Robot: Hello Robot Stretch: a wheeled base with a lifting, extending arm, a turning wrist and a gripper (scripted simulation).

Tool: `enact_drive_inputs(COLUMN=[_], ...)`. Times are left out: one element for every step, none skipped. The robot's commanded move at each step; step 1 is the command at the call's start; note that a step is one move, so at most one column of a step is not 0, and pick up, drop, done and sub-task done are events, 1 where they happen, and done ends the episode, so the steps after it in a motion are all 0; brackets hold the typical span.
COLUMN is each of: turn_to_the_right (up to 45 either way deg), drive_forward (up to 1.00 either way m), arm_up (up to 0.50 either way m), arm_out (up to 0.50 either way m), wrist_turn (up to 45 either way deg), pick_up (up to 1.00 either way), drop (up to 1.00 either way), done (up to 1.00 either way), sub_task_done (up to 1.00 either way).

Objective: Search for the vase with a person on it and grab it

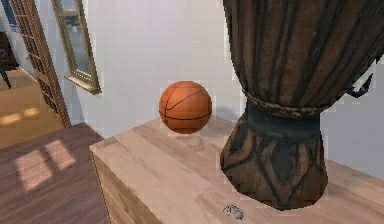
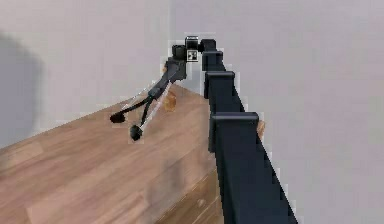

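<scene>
Wooden worktop (image 2: 80, 175) with a small orange-brown thing on it lies behind the pincer (image 2: 126, 127), at nine o'clock of the arm (image 2: 235, 135) in the arm side view. It grasps nothing, and I cannot tell whether it is released or clenched. The forward view has a dark carved vessel (image 1: 290, 90) on the worktop; I cannot tell if it is the vase. A basketball (image 1: 186, 106) sits at its nine o'clock.

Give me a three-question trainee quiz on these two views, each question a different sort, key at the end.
1. True or false: the orange basketball lies on the floor.
2. What stands on the wooden top at the forward view's right? A) a dark carved drum-shaped thing B) a table lamp C) a laptop
3. Fill in: in the arm side view, the gripper, with a small orange-brown thing behind its far end, holds ____.
Key: 1 false, it sits on the wooden top. 2 A. 3 nothing.
</scene>
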Motion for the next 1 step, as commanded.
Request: enact_drive_inputs(turn_to_the_right=[0.0], drive_forward=[0.0], arm_up=[0.0], arm_out=[0.0], wrist_turn=[45.0], pick_up=[0.0], drop=[0.0], done=[0.0], sub_task_done=[0.0])
